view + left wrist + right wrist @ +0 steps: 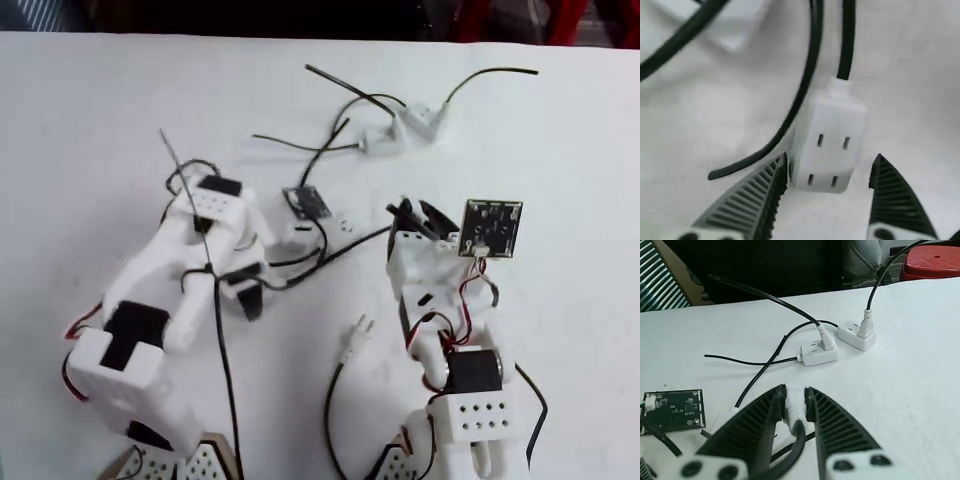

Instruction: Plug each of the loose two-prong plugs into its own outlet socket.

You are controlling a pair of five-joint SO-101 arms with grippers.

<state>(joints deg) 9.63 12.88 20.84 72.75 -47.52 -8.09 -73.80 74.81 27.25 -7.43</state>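
Observation:
My left gripper (pixel 830 160) is open, with a white outlet socket (pixel 827 145) lying between its ribbed fingers (pixel 765 190) on the table; its slots face up and a black cable leaves its far end. My right gripper (pixel 795 389) is shut on a white plug (pixel 792 412) with a black cable, held just above the table (pixel 410 215). A loose two-prong plug (pixel 355 338) lies on the table between the two arms. At the back, two white outlet sockets (pixel 817 354) (pixel 857 336) each have a plug in them.
Black cables cross the middle of the white table (pixel 90 120). A thin black cable (pixel 800 95) runs past the socket by my left gripper. The plugged sockets sit at the back (pixel 405 130). A dark chair and red stool stand beyond the far edge.

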